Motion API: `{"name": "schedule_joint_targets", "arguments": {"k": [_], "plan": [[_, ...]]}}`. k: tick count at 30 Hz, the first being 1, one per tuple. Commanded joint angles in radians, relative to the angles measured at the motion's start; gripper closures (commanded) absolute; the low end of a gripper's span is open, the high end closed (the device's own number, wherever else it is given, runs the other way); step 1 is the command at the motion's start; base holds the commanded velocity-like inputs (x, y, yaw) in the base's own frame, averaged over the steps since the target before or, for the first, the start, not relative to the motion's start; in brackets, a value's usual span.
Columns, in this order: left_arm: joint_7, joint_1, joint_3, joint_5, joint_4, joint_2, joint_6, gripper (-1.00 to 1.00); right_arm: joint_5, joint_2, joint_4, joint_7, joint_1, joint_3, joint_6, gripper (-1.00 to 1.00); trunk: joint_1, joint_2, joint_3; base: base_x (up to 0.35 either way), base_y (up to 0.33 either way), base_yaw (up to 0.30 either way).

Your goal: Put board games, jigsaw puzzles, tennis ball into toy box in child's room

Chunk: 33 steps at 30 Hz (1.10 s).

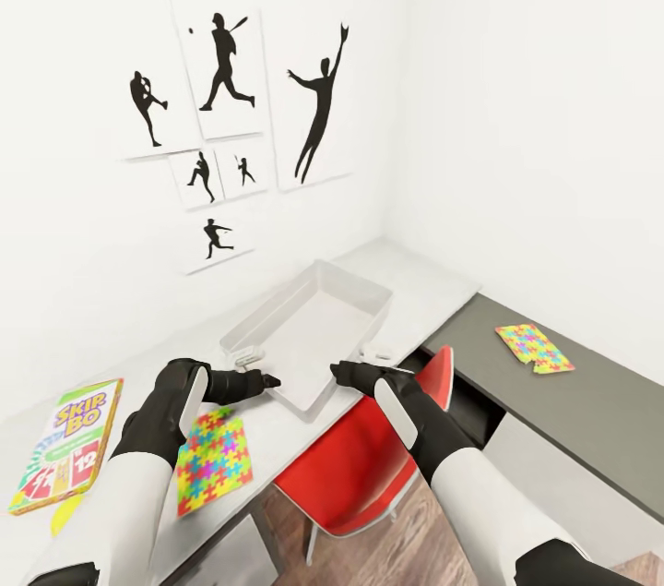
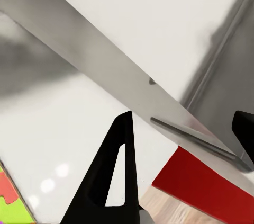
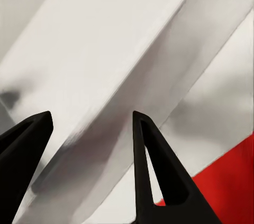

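Pale translucent plastic: the toy box (image 1: 309, 332) sits empty on the white table (image 1: 433, 291), in the corner under the wall posters (image 1: 235, 120), its near end hanging close to the table's front edge. Both grippers flank that near end. The left gripper (image 1: 269, 380) points at one corner, fingers spread apart with the box rim running between them in its wrist view. The right gripper (image 1: 339, 373) is at the other corner, fingers likewise apart, holding nothing.

Risk, as I judge it: a nudge or a one-sided pull here could slide the box off the front edge onto the red chair (image 1: 369, 461) below, since nothing pins it.

Outward: one jigsaw puzzle (image 1: 214, 460) lies flat just beside the left forearm; a card game box (image 1: 66, 445) lies further left, near the table's edge. A second puzzle (image 1: 534, 348) rests on the grey desk (image 1: 590, 411), well apart from the box. Tennis ball partly in view beside the left forearm.
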Motion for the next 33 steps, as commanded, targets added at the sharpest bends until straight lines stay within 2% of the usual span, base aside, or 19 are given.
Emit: {"name": "schedule_joint_targets", "arguments": {"k": [1, 14, 25, 33], "plan": [[-0.002, -0.001, 0.005, 0.003, 0.000, -0.001, 0.010, 1.00, -0.021, 0.000, -0.004, -0.005, -0.001, 0.002, -0.011, 1.00, 0.001, -0.002, -0.002, 0.000, 0.066, -0.029], [-0.002, -0.001, 0.004, 0.003, 0.000, -0.001, 0.010, 1.00, -0.022, 0.000, -0.004, -0.005, -0.001, 0.002, -0.011, 1.00, 0.001, -0.002, -0.009, -0.005, 0.016, -0.123], [-0.002, -0.001, 0.004, 0.003, 0.000, -0.001, 0.011, 1.00, -0.021, 0.000, -0.004, -0.005, -0.001, 0.002, -0.011, 1.00, 0.001, -0.002, -0.010, -0.097, 0.206, -0.013], [-0.002, -0.001, 0.004, 0.003, 0.000, -0.001, 0.010, 1.00, -0.021, 0.000, -0.004, -0.005, -0.001, 0.002, -0.011, 1.00, 0.001, -0.002, -0.010, -0.016, 0.032, 0.000]]}}
